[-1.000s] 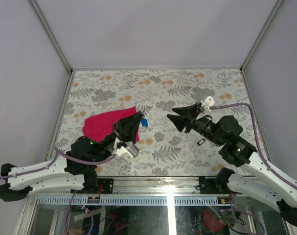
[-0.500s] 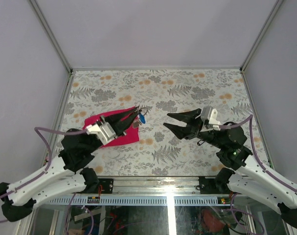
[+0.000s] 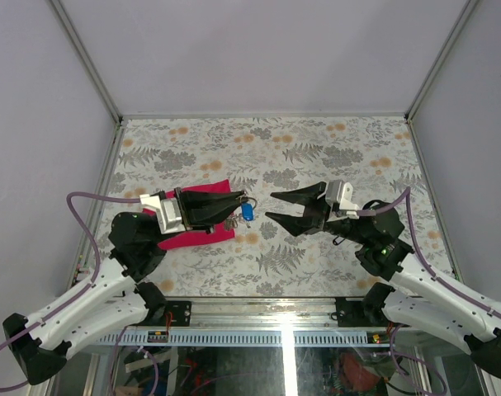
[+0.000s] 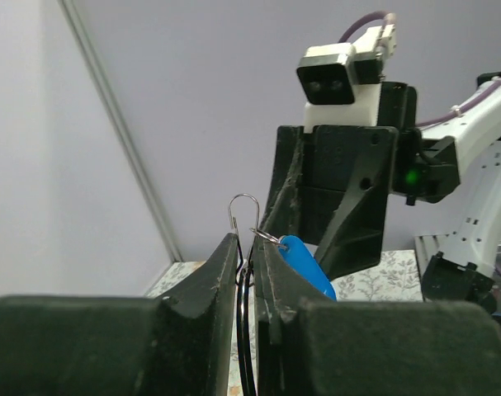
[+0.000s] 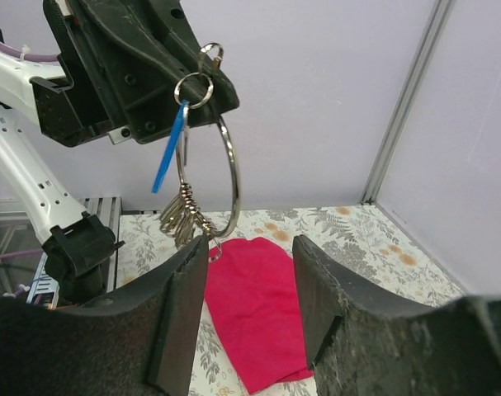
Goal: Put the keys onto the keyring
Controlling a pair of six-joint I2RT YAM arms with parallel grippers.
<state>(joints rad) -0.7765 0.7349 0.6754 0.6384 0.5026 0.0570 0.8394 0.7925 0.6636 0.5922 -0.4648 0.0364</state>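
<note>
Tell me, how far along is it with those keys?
Partly done, it seems: a bunch of keys and a blue tag already hang on the keyring. In hand: the left gripper pinches the ring in the air, the right gripper open facing it, empty. Whether loose keys remain, I cannot tell.

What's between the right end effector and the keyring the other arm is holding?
Nothing but open air: the right end effector faces the keyring across a bare gap, clearest in the top view.
</note>
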